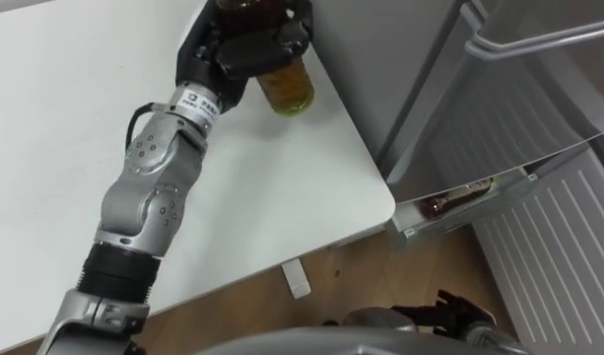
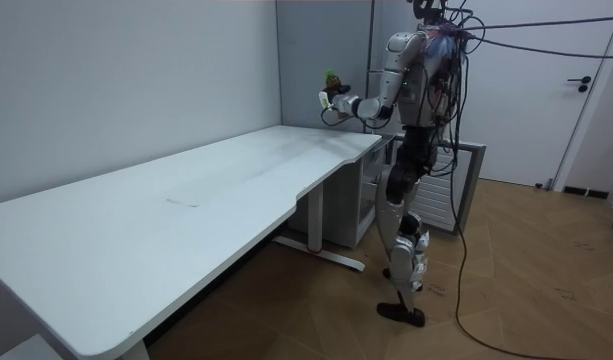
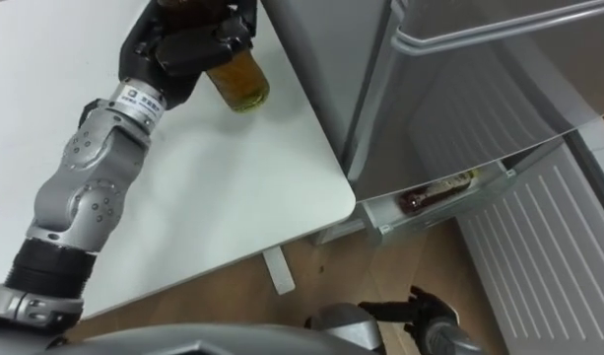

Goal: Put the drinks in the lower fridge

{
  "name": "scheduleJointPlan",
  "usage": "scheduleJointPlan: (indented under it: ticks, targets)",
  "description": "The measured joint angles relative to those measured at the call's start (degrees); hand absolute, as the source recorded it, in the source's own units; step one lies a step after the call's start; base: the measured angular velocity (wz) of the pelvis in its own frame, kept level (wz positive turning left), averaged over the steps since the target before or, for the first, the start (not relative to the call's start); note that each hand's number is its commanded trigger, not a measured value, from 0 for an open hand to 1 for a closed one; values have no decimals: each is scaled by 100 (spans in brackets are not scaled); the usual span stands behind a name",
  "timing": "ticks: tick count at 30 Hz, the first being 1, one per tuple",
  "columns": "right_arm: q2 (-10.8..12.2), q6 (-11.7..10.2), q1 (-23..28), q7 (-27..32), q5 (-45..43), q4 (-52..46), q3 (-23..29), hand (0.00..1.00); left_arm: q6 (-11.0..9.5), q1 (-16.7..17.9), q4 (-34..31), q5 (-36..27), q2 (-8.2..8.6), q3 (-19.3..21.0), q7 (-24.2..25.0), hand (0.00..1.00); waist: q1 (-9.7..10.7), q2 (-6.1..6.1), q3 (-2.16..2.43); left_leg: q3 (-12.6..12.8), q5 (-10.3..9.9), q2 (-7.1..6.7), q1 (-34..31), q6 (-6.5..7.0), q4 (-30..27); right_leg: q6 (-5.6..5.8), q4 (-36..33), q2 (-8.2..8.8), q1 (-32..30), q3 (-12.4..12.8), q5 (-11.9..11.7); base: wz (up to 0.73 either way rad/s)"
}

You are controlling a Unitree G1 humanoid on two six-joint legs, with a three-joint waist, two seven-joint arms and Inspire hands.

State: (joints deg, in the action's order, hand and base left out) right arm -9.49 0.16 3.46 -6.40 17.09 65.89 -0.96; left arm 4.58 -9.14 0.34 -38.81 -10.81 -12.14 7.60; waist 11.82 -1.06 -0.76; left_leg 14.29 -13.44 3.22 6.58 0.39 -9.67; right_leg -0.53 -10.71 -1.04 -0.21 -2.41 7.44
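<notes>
While aloft — bottle (image 1: 288, 89) in L hand (image 1: 244, 46)

The left arm reaches forward and up, its left hand (image 1: 237, 49) curled round an amber-filled clear drink bottle (image 1: 287, 89). The right hand (image 1: 457, 314) hangs low beside the body.
</notes>
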Motion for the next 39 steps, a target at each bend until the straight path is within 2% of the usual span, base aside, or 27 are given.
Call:
scheduleJointPlan:
  ticks: [5, 6, 8, 11, 15, 18, 21, 23, 26, 27, 28, 30, 32, 35, 39]
  targets:
    - [-22, 21, 14, -10, 9, -356, -137, 0, 18, 50, -2, -382, -31, -496, 97, 100, -67, -19, 15, -3, 0, -5, -19, 0, -3, 0, -6, 14, -55, -2, 0, 1]
    - [-28, 25, 18, -23, 8, -433, -173, 0, 24, 78, -2, -468, -32, -585, 183, 100, -83, -19, 37, 0, 0, -5, -54, 0, -9, 0, -10, 17, -60, 1, 0, -5]
    - [-38, 98, 17, -76, -155, -599, -217, 0, 52, 87, -2, -475, -33, -696, 327, 100, -100, -30, 65, 1, 0, -3, -124, 0, -39, -2, -48, 21, -126, -5, -1, 0]
    - [-82, 185, 55, -244, -479, -1086, -226, 0, 111, 250, -3, -602, -41, -762, 514, 100, -79, -36, 72, -1, 0, 3, -106, 0, -76, -4, -95, 46, -117, -15, 0, -1]
    - [-197, 264, 171, -414, -609, -1860, -278, 0, 192, 398, -2, -609, -98, -979, 671, 100, -67, -44, 68, -2, 0, -2, -113, 0, -107, -4, -91, 69, -91, -60, 0, 5]
    - [-249, 323, 265, -697, -601, -2396, -289, 0, 322, 557, -2, -811, -211, -1106, 826, 100, -35, -126, 68, 3, 0, -4, -100, 0, -106, -7, -82, 74, -71, -92, 3, 4]
    - [-334, 521, 419, -1030, -605, -2916, -289, 0, 456, 757, -2, -849, -248, -1138, 915, 100, -45, -186, 70, 47, 0, -5, -103, 1, -110, -7, -106, 79, -91, -80, 3, -2]
    - [-405, 625, 475, -1327, -557, -3214, -300, 0, 550, 814, 9, -850, -354, -1203, 950, 100, -45, -204, 67, 86, 0, -2, -93, 1, -123, -7, -105, 83, -90, -73, 1, -5]
    - [-501, 743, 481, -1727, -458, -3508, -318, 0, 583, 839, 36, -850, -476, -1259, 1174, 100, -27, -213, 62, 86, 0, 0, -109, 1, -150, -8, -108, 86, -143, -76, 0, 0]
    - [-534, 755, 481, -1816, -456, -3589, -334, 0, 590, 854, 37, -850, -489, -1260, 1222, 100, -27, -214, 62, 86, 0, 1, -121, 1, -160, -9, -115, 87, -157, -74, 1, 0]
    - [-594, 868, 479, -1938, -452, -3760, -350, 0, 600, 887, 43, -850, -503, -1262, 1325, 100, -29, -223, 59, 87, 0, 0, -147, 1, -167, -10, -143, 89, -193, -70, 2, -3]
    - [-696, 1017, 491, -2178, -436, -3909, -369, 0, 651, 924, 151, -850, -518, -1270, 1548, 100, -35, -284, 32, 93, 0, 2, -152, 1, -173, -25, -231, 85, -227, -64, 16, -3]
    - [-759, 1072, 503, -2348, -435, -4016, -411, 0, 684, 932, 283, -850, -519, -1284, 1623, 100, -32, -338, 2, 103, 0, 2, -156, 1, -175, -28, -234, 78, -235, -57, 17, -2]
    - [-838, 1195, 506, -2558, -431, -4190, -461, 0, 709, 932, 511, -850, -521, -1331, 1670, 100, 0, -391, 7, 111, 0, 7, -225, 1, -198, -30, -217, 82, -301, -50, 16, 0]
    - [-854, 1245, 573, -2770, -435, -4320, -468, 0, 710, 938, 583, -849, -535, -1443, 1673, 100, 13, -449, 23, 112, 0, 7, -256, 1, -207, -30, -221, 78, -336, -38, 16, -1]
